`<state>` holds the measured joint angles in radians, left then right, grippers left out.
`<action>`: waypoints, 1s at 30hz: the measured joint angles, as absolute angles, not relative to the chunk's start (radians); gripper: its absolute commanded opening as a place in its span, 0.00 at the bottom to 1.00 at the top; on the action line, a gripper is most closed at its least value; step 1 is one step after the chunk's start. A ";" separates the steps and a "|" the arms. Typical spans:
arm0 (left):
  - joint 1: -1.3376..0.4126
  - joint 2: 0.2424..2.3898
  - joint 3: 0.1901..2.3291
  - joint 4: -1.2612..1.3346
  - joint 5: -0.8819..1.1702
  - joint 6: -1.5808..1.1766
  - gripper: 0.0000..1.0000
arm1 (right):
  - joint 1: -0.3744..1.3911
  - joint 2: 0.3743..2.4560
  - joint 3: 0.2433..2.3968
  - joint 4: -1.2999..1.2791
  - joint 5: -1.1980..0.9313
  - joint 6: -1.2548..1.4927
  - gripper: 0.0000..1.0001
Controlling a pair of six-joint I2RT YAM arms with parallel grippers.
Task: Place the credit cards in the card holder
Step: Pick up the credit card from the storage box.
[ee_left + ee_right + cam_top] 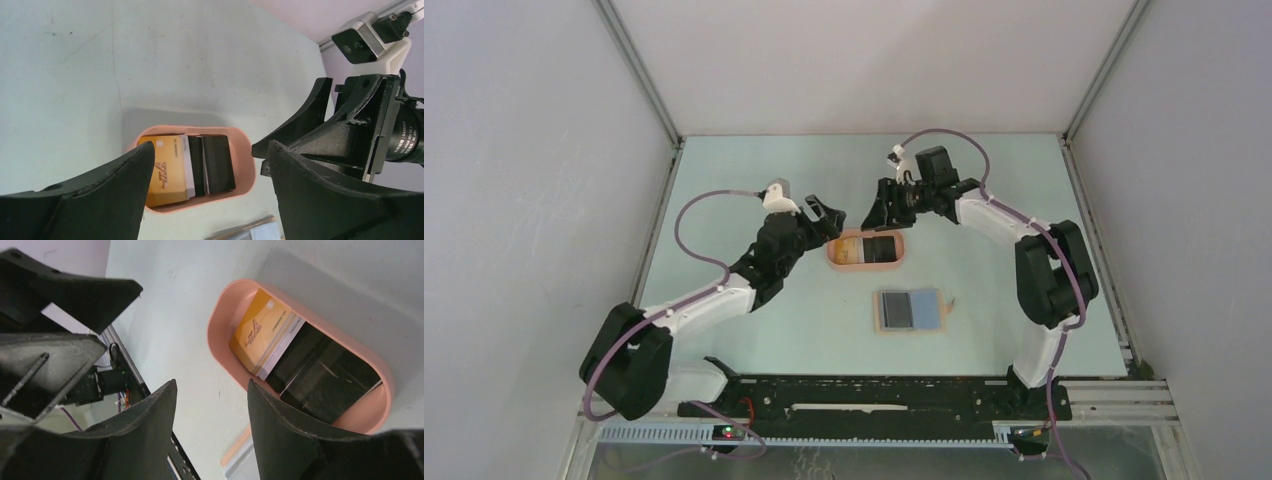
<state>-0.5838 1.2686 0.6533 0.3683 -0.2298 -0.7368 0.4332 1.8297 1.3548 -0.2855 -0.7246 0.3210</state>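
Your pale green table (754,170) stands between grey walls (524,150), with the left gripper (829,222) wide, the right gripper (876,213) narrower, both holding nothing.

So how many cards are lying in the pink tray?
4. A yellow card at one end of the tray, a white card under its edge, then two black cards overlapping toward the other end. More may lie hidden underneath.
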 measured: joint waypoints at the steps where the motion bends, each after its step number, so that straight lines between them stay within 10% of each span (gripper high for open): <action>1: -0.584 1.280 0.648 0.367 -0.239 -0.754 0.88 | 0.436 1.844 1.355 -0.270 -0.720 0.346 0.62; 30: -0.635 1.462 0.643 0.270 -0.539 -1.016 0.65 | 0.533 2.074 1.437 -0.222 -0.477 0.546 0.56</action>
<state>-0.6346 1.4624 0.6430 0.2703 -0.5392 -1.0161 0.5327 2.0739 1.4368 -0.2222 -0.4767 0.5465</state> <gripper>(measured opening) 0.671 0.570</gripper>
